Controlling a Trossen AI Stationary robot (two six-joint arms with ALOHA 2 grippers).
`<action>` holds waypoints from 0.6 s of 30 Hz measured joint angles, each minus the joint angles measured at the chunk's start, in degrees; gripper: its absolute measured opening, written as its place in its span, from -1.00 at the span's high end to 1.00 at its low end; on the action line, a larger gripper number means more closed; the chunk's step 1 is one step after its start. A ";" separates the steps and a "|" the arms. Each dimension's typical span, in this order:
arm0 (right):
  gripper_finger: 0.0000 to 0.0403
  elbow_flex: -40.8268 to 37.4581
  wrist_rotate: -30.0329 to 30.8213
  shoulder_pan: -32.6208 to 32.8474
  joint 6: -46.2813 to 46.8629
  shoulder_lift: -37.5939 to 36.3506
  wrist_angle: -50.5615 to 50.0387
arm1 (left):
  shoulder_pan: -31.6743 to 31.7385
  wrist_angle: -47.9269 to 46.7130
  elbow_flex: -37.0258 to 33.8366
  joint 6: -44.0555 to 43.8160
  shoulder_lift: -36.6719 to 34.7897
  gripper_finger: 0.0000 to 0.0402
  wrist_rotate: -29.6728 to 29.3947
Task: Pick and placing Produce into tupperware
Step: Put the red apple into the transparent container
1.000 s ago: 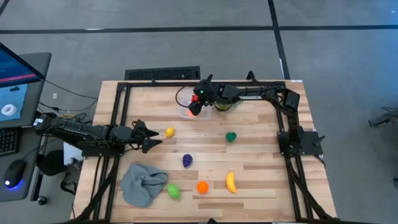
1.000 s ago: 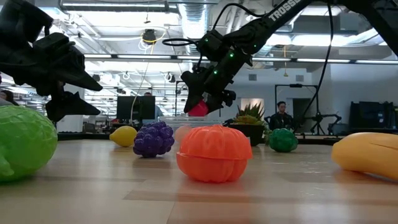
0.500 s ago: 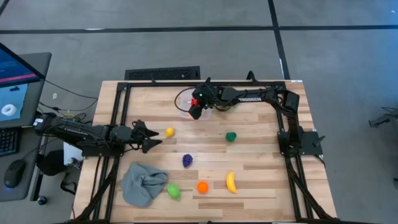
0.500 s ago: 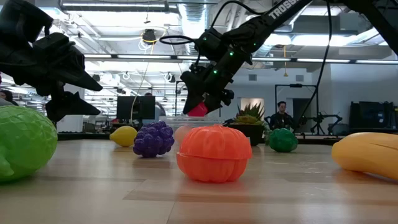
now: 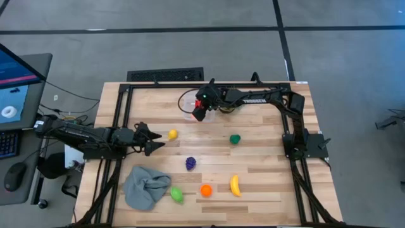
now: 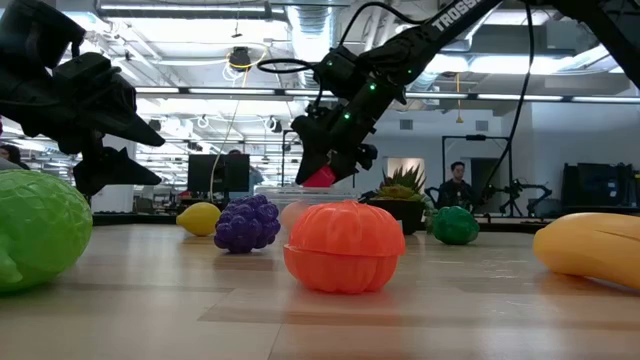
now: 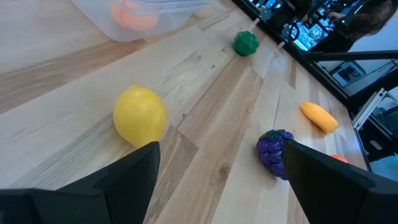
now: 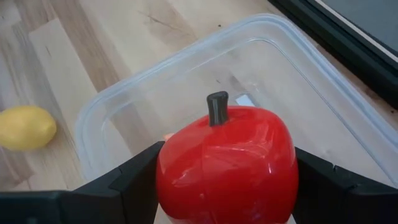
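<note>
Waiting left of the tupperware (image 5: 193, 113), left gripper (image 5: 154, 140) is open beside the lemon (image 5: 172, 134), unmoved. Right gripper (image 5: 200, 111) still clamps the red apple (image 8: 227, 164) just above the tupperware, barely shifted since before.

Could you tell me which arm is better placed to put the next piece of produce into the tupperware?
The right: its hand grips the red apple directly above the tupperware. The left hand waits open near the lemon.

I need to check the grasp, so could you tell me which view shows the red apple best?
The right wrist view: the red apple fills it, clamped in the right gripper above the tupperware. The high and low views show slivers; the left wrist view shows none.
</note>
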 joint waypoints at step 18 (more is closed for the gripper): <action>-0.50 -0.46 -0.17 -0.28 0.32 -0.02 -1.71 | 0.00 0.00 0.00 -0.02 -0.02 -0.61 0.02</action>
